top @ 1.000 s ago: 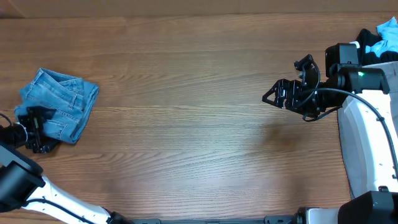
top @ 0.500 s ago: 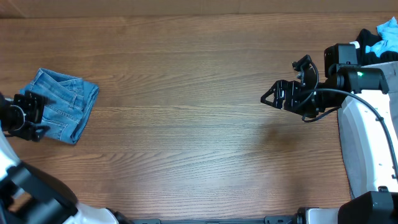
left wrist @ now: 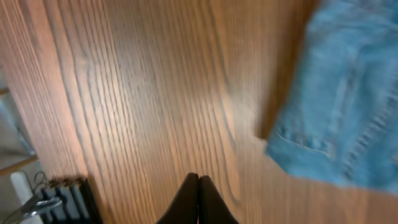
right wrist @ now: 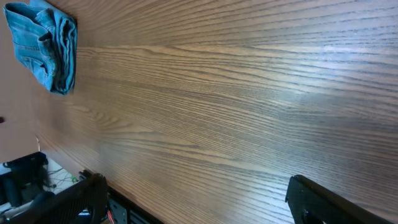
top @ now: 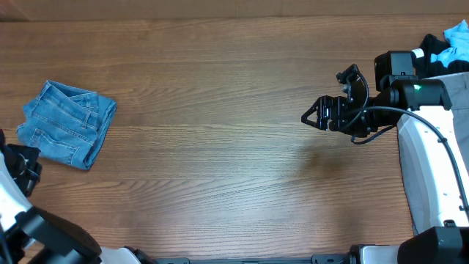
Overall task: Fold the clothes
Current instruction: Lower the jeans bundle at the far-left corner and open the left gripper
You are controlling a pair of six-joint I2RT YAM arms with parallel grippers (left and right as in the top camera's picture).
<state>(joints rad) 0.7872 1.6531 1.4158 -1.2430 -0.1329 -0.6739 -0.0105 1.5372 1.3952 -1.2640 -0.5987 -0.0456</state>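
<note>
The light blue denim jeans (top: pixel 67 123) lie folded in a small bundle at the table's far left, also seen as jeans (left wrist: pixel 348 93) in the left wrist view and jeans (right wrist: pixel 43 43) in the right wrist view. My left gripper (top: pixel 28 160) is just off their near corner, apart from them and shut on nothing, its left gripper tips (left wrist: pixel 199 186) pressed together above bare wood. My right gripper (top: pixel 327 99) hovers open at the right-centre of the table, far from the jeans, with nothing between its fingers (right wrist: pixel 81 199).
A pile of black, white and cyan garments (top: pixel 448 40) sits at the back right corner behind the right arm. The wooden table (top: pixel 220 147) stretches between the two arms. A table edge with black hardware (left wrist: pixel 68 199) shows by the left gripper.
My left gripper has shut and drawn back from the jeans toward the near left edge, leaving them lying on the table. The right gripper has drifted slightly left.
</note>
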